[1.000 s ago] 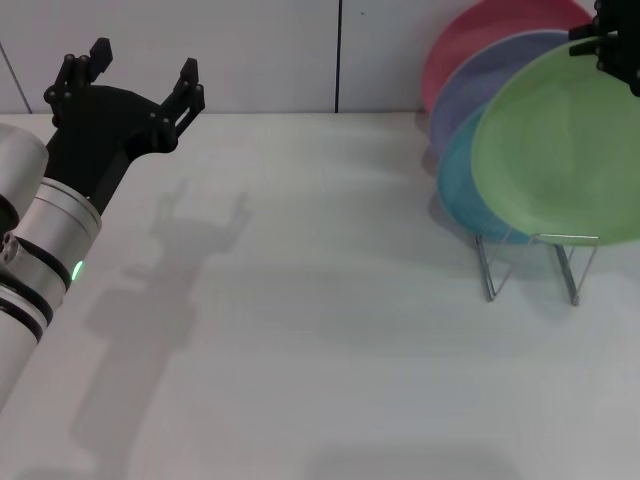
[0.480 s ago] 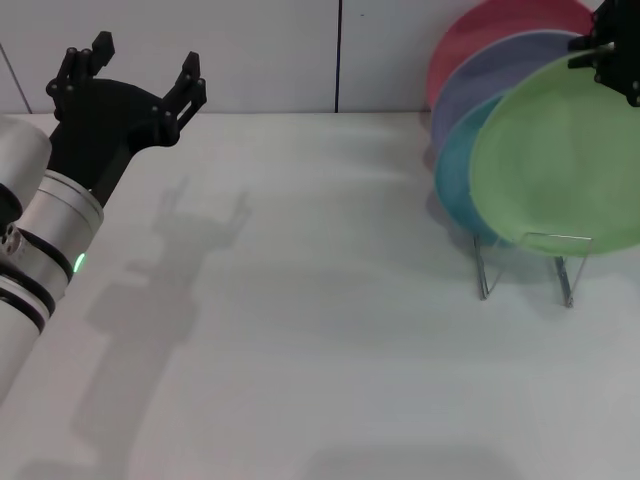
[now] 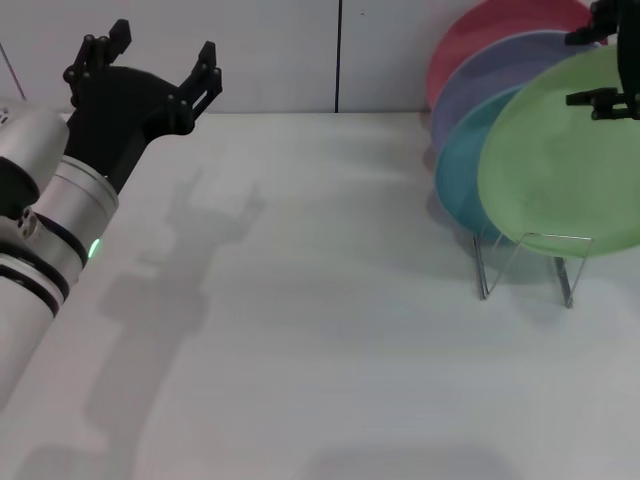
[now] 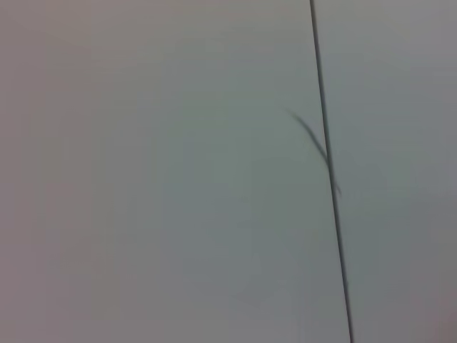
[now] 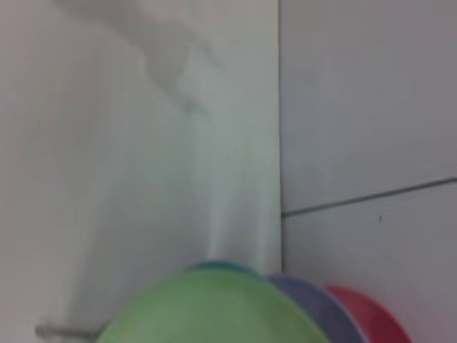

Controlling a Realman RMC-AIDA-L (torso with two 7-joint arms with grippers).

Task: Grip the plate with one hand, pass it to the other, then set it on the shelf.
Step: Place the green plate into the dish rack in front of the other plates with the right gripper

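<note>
The light-green plate (image 3: 560,170) stands on edge as the front plate in the silver wire shelf (image 3: 483,272) at the right of the table. It also shows in the right wrist view (image 5: 214,311). My right gripper (image 3: 598,68) is at the plate's top rim. It is open, with one finger (image 3: 600,99) in front of the plate and the other behind the rim. My left gripper (image 3: 160,55), on the arm with the green ring, is open and empty at the far left, raised near the back wall.
Behind the green plate in the shelf stand a teal-blue plate (image 3: 455,180), a lavender plate (image 3: 480,85) and a red plate (image 3: 480,35). The white table (image 3: 320,330) meets a wall with a dark seam (image 3: 338,55).
My right gripper's fingers have spread apart at the plate's top rim, letting go of it. The plate now rests in the shelf. My left arm has shifted slightly to the right.
</note>
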